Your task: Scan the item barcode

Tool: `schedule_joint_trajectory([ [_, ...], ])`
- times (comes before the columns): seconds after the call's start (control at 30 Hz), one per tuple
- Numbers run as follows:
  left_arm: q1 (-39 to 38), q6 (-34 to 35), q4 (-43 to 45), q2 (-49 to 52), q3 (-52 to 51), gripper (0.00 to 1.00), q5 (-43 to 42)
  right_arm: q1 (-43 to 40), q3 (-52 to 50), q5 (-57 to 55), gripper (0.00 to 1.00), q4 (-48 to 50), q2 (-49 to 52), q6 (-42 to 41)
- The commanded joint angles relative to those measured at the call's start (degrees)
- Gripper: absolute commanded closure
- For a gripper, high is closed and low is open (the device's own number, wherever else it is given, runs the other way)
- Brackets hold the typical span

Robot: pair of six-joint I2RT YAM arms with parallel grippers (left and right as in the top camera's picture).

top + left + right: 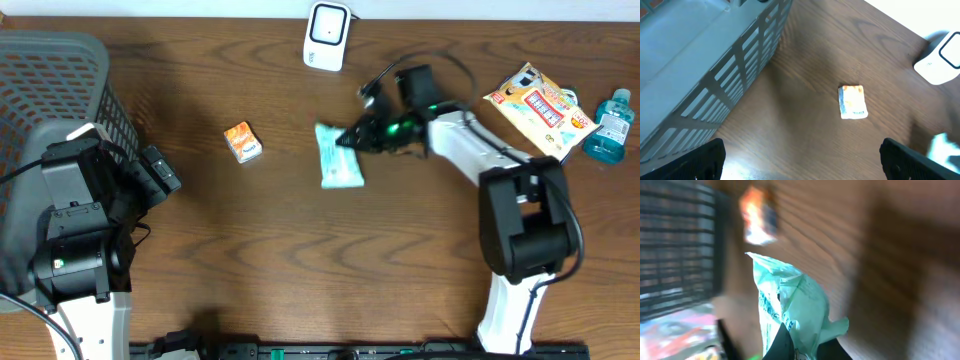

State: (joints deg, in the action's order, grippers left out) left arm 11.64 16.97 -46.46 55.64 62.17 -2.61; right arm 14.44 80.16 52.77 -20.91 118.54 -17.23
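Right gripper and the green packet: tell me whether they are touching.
Touching. The right wrist view shows the right gripper shut on the green packet, its bottom edge pinched between the dark fingers.

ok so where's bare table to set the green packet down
Widest bare patch: the front of the table between the left arm and right arm, in front of the orange packet and green packet. Another at the back, between basket and white scanner. Back right is crowded: snack bag, bottle.
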Motion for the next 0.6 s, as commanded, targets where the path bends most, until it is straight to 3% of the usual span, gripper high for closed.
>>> schedule_joint_trajectory([
  [0.0,0.35,0.5,-0.02,0.09,0.31,0.02,0.7,-2.29,1.29,10.6,0.99,4.33,-4.5,-5.38],
  [0.3,0.35,0.5,-0.02,0.09,0.31,0.02,0.7,-2.73,1.29,-2.75,0.99,18.86,-8.52,-16.37],
  [0.57,0.35,0.5,-0.02,0.09,0.31,0.02,0.7,-2.54,1.29,-12.94,0.99,14.91,-16.35,-18.08],
])
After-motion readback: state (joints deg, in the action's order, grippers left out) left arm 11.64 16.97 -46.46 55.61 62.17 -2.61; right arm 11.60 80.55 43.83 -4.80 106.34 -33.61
